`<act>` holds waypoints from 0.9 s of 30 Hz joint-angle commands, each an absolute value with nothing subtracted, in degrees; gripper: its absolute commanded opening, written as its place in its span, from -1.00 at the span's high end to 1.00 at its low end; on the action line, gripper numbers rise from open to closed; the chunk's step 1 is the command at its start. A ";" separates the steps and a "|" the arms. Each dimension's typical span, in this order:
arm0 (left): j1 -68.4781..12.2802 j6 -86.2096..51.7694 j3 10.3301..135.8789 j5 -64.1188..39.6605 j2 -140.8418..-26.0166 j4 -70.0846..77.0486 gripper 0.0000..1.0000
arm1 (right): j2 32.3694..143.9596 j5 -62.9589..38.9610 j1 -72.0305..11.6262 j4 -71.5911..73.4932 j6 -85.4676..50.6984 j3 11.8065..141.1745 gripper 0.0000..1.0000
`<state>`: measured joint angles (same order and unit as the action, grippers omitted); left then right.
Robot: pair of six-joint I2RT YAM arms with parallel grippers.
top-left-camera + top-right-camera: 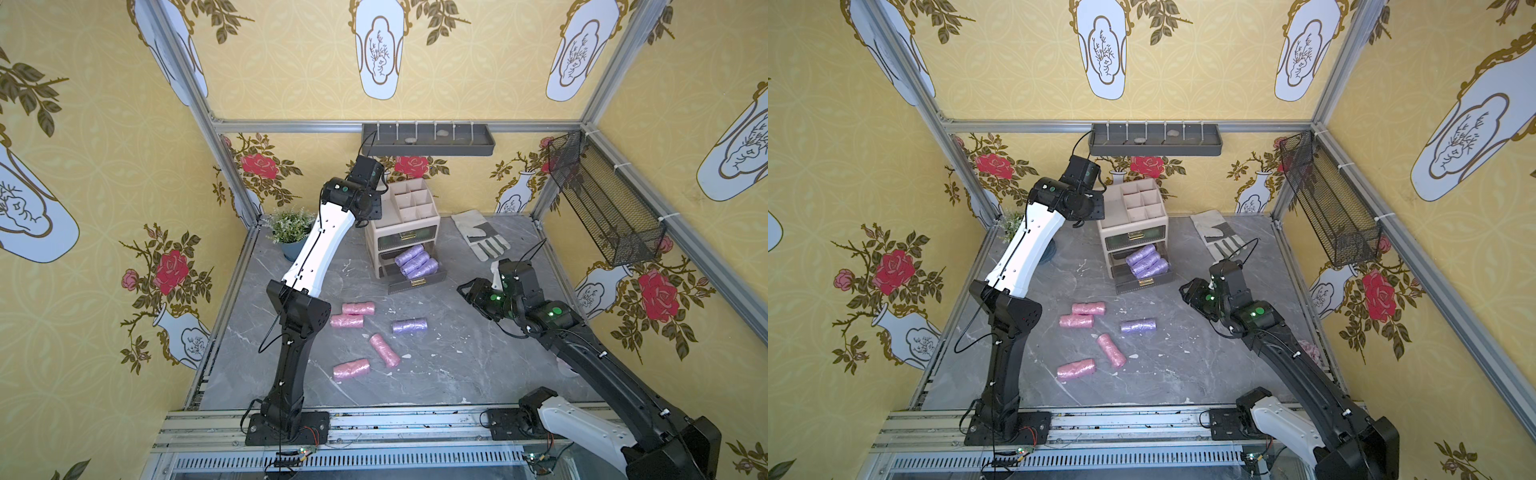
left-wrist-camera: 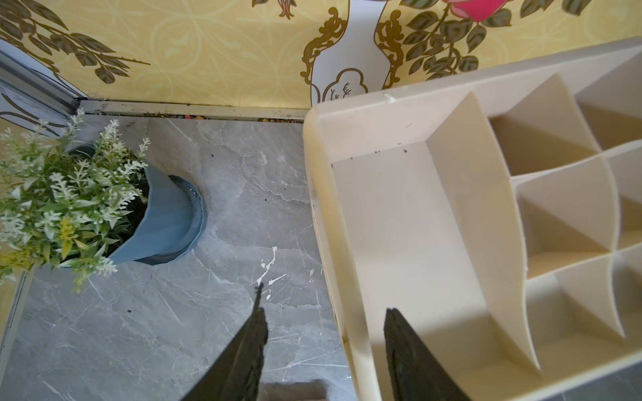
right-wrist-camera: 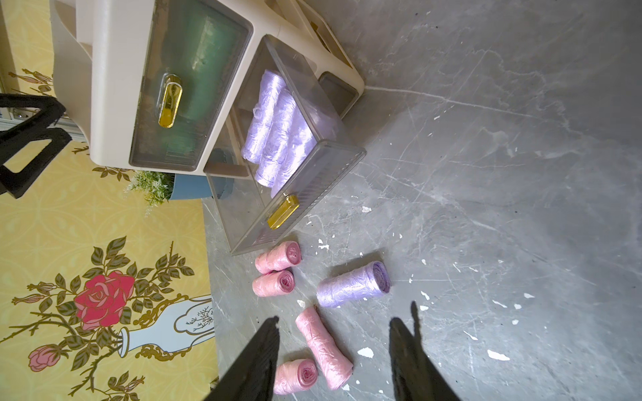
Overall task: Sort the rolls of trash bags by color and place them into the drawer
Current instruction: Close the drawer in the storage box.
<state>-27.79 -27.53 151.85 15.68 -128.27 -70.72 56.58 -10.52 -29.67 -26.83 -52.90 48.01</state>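
The beige drawer chest (image 1: pixel 376 245) stands at the back of the table. One of its drawers (image 1: pixel 415 283) is pulled out, with three purple rolls (image 1: pixel 415 262) lying in it. Green shows through the shut top drawer (image 3: pixel 194 80). A lone purple roll (image 1: pixel 409 326) and several pink rolls (image 1: pixel 358 308) (image 1: pixel 384 350) lie loose on the table in front. My left gripper (image 2: pixel 324 309) is open, its jaws on either side of the top tray's left wall (image 2: pixel 357 347). My right gripper (image 3: pixel 335 321) hovers open and empty to the right of the loose rolls.
A potted plant (image 1: pixel 291 226) stands left of the chest and a work glove (image 1: pixel 478 235) lies to its right. A grey tray (image 1: pixel 428 139) hangs on the back wall. A black wire basket (image 1: pixel 602 199) hangs on the right wall.
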 commanded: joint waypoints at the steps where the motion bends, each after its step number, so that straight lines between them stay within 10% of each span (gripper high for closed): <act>1: -27.69 -29.85 151.11 15.85 -129.26 -68.82 -0.11 | 57.16 -11.51 -29.66 -24.70 -52.67 47.93 -0.04; 27: -27.69 -33.90 149.11 13.70 -129.20 -62.68 0.42 | 60.73 -17.13 -32.45 -2.12 -62.31 34.87 0.08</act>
<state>-27.77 -33.63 149.62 14.13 -129.60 -64.29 59.88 -16.84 -32.10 -8.21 -60.64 35.29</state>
